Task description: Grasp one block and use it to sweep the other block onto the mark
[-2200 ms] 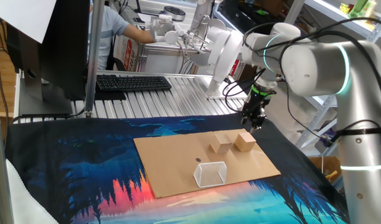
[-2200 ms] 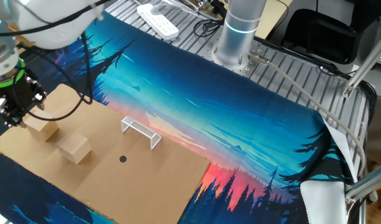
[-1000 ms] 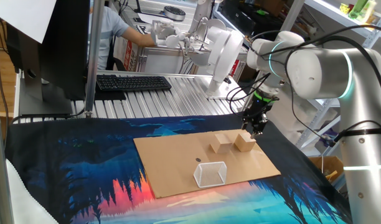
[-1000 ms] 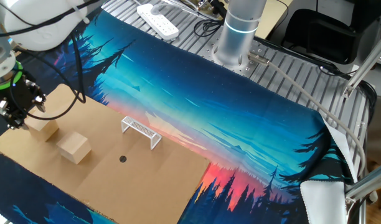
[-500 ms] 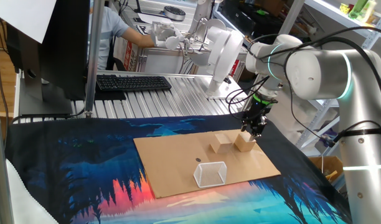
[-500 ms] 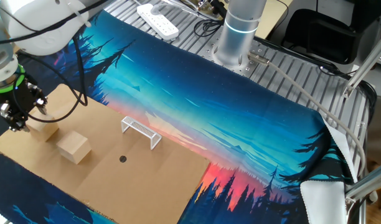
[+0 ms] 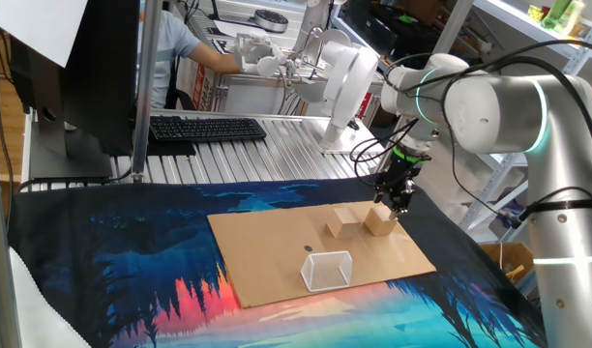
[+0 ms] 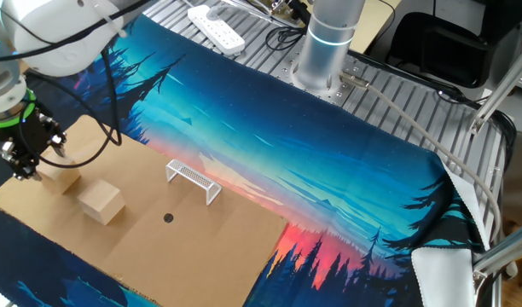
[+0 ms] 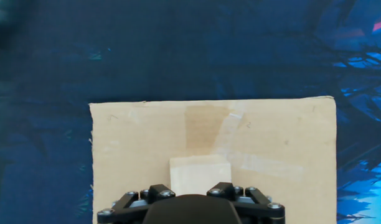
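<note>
Two tan wooden blocks sit side by side on a cardboard sheet (image 7: pixel 267 261). My gripper (image 7: pixel 387 204) is low over the right block (image 7: pixel 380 223), its tips at the block's top. The left block (image 7: pixel 342 222) stands free beside it. In the other fixed view the gripper (image 8: pixel 26 167) is down at the far-left block (image 8: pixel 63 180), and the second block (image 8: pixel 101 204) is apart from it. The mark is a tiny dark dot (image 7: pixel 309 248), also visible in the other fixed view (image 8: pixel 167 217). In the hand view a block (image 9: pixel 200 173) lies just ahead of the black gripper housing (image 9: pixel 190 210). The fingertips are hidden.
A small white toy goal with a net (image 7: pixel 327 271) stands on the cardboard near the mark; it also shows in the other fixed view (image 8: pixel 193 179). A patterned blue cloth (image 7: pixel 132 261) covers the table. A keyboard (image 7: pixel 207 128) and a person are behind.
Over the last two seconds the gripper came almost straight down onto the right block. In the last half second nothing visibly moved. Both blocks stay where they were.
</note>
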Action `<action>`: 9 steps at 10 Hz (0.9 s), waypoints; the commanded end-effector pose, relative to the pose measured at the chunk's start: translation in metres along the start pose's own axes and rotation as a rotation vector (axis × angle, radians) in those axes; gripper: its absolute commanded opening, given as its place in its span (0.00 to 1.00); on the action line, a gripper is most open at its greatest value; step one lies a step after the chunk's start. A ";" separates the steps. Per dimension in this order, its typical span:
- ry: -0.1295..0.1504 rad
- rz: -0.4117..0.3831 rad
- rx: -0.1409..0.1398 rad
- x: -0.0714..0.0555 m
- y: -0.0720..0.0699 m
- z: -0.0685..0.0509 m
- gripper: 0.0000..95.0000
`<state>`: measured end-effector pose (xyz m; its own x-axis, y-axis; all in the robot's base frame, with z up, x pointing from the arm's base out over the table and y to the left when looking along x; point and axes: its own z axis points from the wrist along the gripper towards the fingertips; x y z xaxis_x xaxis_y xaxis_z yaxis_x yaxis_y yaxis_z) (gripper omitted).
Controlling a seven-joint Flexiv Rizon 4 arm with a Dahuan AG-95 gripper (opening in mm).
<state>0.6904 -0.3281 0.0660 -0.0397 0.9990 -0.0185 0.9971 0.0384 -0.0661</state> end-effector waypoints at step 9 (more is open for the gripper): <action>-0.013 0.002 -0.024 0.011 -0.021 0.016 0.80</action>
<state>0.6602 -0.3148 0.0542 -0.0409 0.9983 -0.0408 0.9986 0.0396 -0.0344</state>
